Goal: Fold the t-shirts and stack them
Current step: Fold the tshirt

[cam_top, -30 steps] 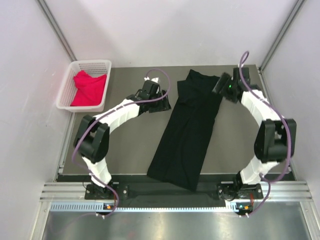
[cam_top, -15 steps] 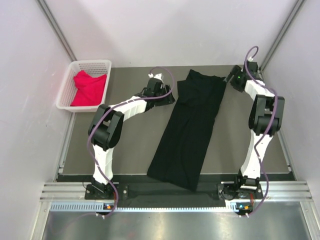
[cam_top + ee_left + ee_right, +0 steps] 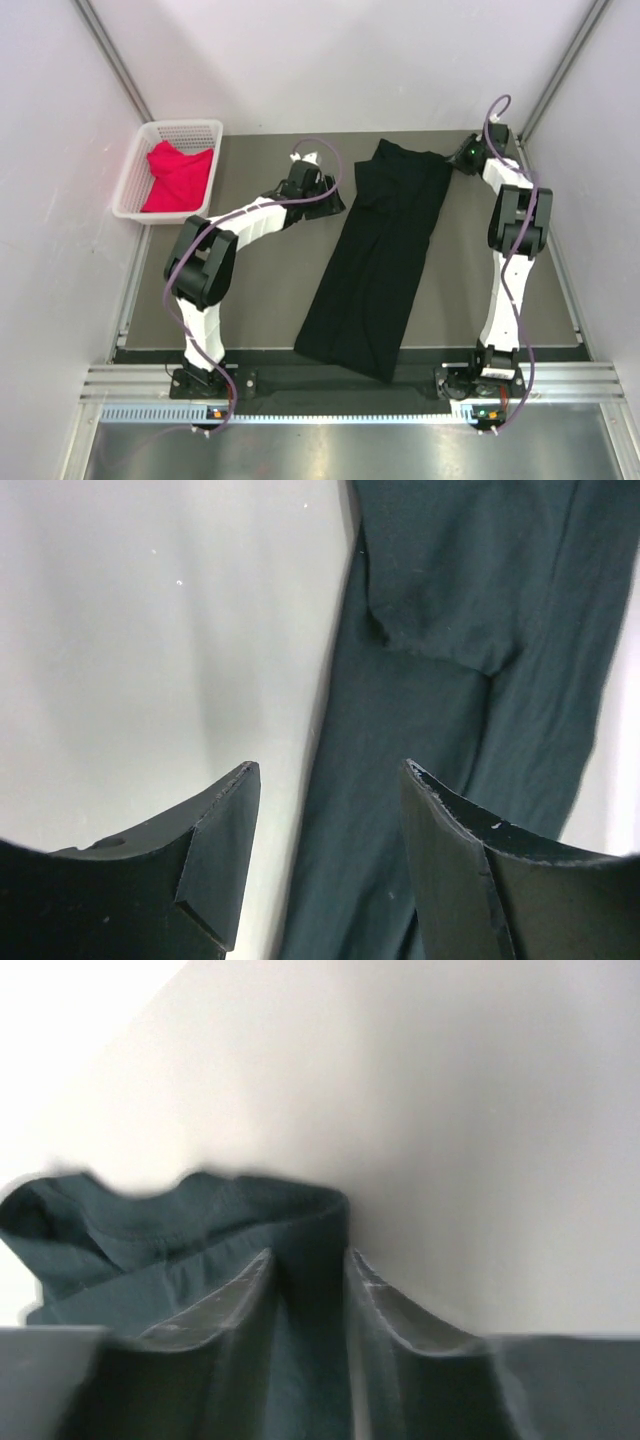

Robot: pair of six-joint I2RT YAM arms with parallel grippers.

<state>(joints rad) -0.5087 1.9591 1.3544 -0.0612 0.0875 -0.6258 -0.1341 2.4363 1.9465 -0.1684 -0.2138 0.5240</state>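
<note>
- Step in hand, as a judgement: taking hold of the far end of the black t-shirt [image 3: 385, 255] to fold it toward the near edge.
- Placement: black t-shirt lying as a long narrow strip on the tabletop [image 3: 260, 290], slanting from the middle of the far edge down to the near edge; red t-shirt [image 3: 178, 175] bunched in the basket [image 3: 185, 127] at the far left corner.
- At the strip's far right corner: right gripper [image 3: 309, 1254], jaws narrow with the collar-end fold between them; cannot tell whether pinched yet.
- Just beside the strip's far left edge: left gripper [image 3: 330, 768], part open, holding nothing, one finger over bare tabletop.
- Advice: bring the left gripper onto the cloth edge and catch every layer before closing.
- Then lift both corners together and level; risk of skewing the strip with an uneven pull.
</note>
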